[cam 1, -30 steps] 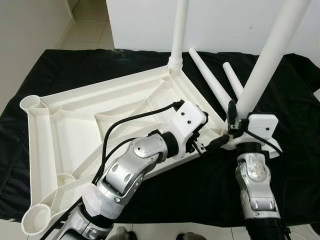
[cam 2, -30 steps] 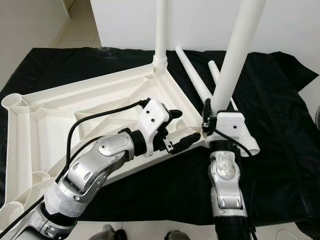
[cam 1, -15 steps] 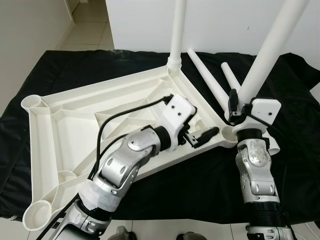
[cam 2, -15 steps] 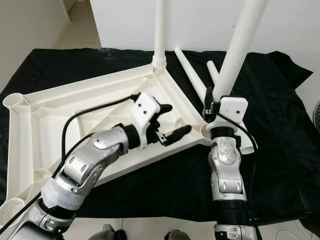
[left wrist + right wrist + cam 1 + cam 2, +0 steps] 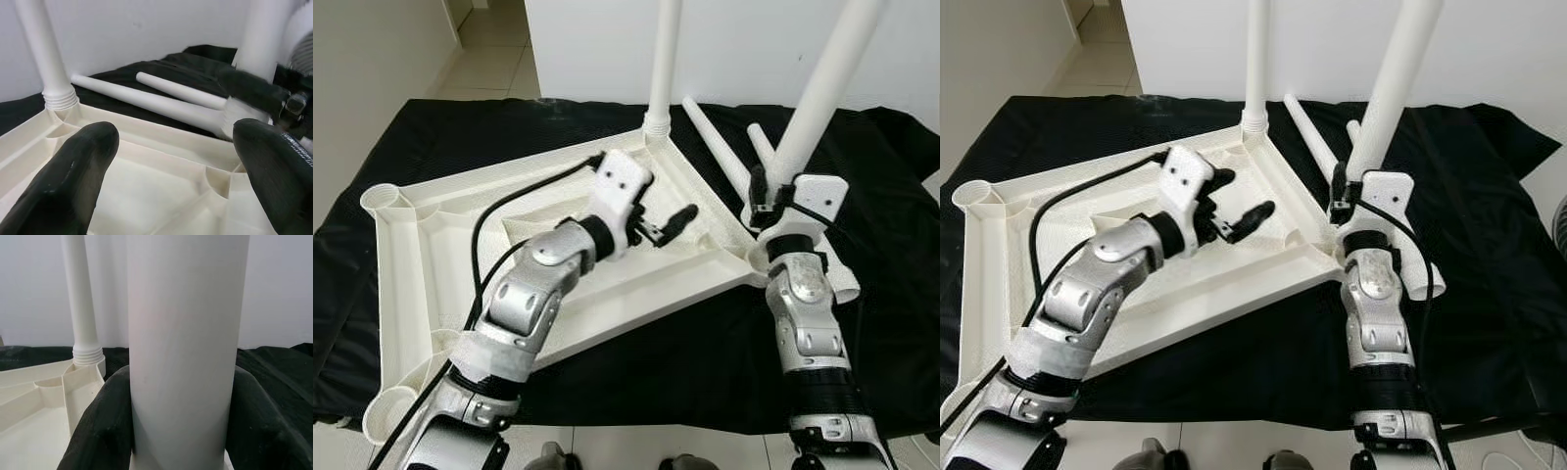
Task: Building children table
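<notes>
A white table top lies upside down on a black cloth. One white leg stands screwed into its far corner socket. A second leg rises, slightly tilted, near the right corner socket but not in it, and my right gripper is shut on it. The right wrist view has this leg between both fingers. My left gripper hovers open over the table top's ribbed inside and holds nothing, its fingertips wide apart. Two loose legs lie on the cloth behind.
The black cloth covers a low surface and ends near my feet. A white wall stands right behind it, with tiled floor at the far left. The table top's near-left corner sockets reach the cloth's front edge.
My left gripper has let go of the table top's near right edge and drawn back over its middle, still open. My right gripper stays on the leg, which now sits a little farther away.
</notes>
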### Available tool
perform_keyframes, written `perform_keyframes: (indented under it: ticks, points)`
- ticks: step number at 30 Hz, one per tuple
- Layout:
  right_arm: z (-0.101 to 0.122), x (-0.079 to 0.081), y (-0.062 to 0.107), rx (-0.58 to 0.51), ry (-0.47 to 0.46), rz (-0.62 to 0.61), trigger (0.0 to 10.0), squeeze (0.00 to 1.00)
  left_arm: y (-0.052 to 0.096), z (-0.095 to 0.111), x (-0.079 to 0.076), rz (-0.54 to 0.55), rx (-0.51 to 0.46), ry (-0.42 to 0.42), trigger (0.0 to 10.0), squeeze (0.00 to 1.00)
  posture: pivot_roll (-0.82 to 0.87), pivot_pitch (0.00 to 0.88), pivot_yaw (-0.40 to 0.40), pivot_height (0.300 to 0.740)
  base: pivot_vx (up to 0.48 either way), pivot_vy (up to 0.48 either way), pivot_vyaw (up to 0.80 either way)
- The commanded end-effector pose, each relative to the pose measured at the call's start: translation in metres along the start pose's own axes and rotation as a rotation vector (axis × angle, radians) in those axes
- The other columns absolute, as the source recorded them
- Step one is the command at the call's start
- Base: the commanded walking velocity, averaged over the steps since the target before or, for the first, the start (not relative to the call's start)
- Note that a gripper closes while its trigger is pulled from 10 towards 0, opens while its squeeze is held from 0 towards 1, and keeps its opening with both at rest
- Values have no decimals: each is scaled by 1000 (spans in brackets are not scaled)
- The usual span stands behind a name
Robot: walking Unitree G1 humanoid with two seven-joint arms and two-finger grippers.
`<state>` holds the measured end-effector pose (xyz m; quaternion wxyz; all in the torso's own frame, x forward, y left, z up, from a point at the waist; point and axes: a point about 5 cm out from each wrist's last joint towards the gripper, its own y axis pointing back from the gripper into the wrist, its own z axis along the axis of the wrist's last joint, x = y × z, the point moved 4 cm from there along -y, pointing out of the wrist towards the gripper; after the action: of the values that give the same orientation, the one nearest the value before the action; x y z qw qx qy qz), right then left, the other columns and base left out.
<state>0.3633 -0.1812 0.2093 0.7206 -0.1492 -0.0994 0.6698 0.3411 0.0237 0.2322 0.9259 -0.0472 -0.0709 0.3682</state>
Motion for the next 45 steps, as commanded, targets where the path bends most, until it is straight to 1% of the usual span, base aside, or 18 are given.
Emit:
perform_keyframes:
  ticks: [1,4,8,9,13,18,22,23,24,25,26,28,29,30,36,38,41,45]
  points:
    - [0,3,-3,8,-1,2,10000,0,2,1,20,174,-12,18,10000,0,-106,62,32,740,0,0,0]
    - [-3,10,-6,16,6,33,10000,0,5,-2,35,259,-26,97,10000,0,-106,56,29,740,0,0,0]
    - [-4,11,-6,19,2,44,10000,0,5,-3,37,271,-27,111,10000,0,-106,56,29,740,0,0,0]
    - [-6,15,-5,19,-15,80,10000,0,7,-4,39,294,-30,144,10000,0,-103,51,28,740,0,0,0]
    - [-7,18,-3,16,-26,123,10000,0,9,-3,38,293,-46,161,10000,0,-95,44,27,740,0,0,0]
    - [-9,23,-2,19,-58,180,10000,0,8,9,27,202,-110,192,10000,0,-89,23,23,740,0,0,0]
    - [-8,26,-1,-2,-59,197,10000,0,13,6,35,277,-130,138,10000,0,-92,0,24,740,0,0,0]
    - [-8,26,-1,-2,-59,197,10000,0,13,6,35,277,-130,138,10000,0,-92,0,24,740,0,0,0]
    - [-8,28,-1,-6,-60,203,10000,0,15,5,40,311,-148,171,10000,0,-95,0,21,740,0,0,0]
    - [-9,29,0,-8,-62,207,10000,0,17,3,45,354,-152,172,10000,0,-93,0,20,740,0,0,0]
    - [-9,29,0,-8,-62,207,10000,0,17,3,45,354,-152,172,10000,0,-93,0,20,740,0,0,0]
    - [-11,34,0,-12,-69,217,10000,0,19,-7,55,413,-116,126,10000,0,-99,0,39,740,0,0,0]
    - [-11,34,0,-12,-69,217,10000,0,19,-7,55,413,-116,126,10000,0,-99,0,39,740,0,0,0]
    - [-10,39,-1,-23,-74,234,10000,0,24,-16,64,457,-68,70,10000,0,-104,0,66,740,0,0,0]
    - [-10,42,-2,-34,-64,248,10000,0,29,-21,71,487,-36,57,10000,0,-111,0,88,740,0,0,0]
    - [-9,40,-6,-46,-43,242,10000,0,36,-27,84,524,1,74,10000,0,-119,0,105,740,0,0,0]
    - [-9,40,-8,-48,-44,237,10000,0,37,-28,85,516,-4,86,10000,0,-115,0,98,740,0,0,0]
    - [-10,43,-13,-32,-66,208,10000,0,35,-34,87,535,30,47,10000,0,-113,6,83,740,0,0,0]
